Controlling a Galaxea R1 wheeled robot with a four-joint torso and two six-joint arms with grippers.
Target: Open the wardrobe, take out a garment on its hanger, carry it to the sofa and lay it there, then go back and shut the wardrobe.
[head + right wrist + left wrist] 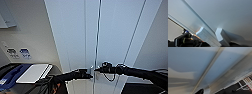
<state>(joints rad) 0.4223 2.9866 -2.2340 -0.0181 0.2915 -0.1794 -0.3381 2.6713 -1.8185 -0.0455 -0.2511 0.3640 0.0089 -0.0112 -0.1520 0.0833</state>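
The wardrobe (75,32) stands right in front of me, its two tall white doors meeting at a thin vertical seam. Two small white handles (202,32) (221,34) sit either side of that seam. My left gripper (88,74) reaches in from the left and is at the left handle (91,68). My right gripper (99,70) comes from the right and sits against the seam at the same height. In the left wrist view the door panels (193,62) are very close. The garment and the sofa are hidden.
A white wall with two small labels (18,53) lies left of the wardrobe. Below the labels a white flat board (33,72) rests beside a blue object (11,75). A grey wall (157,45) borders the wardrobe on the right.
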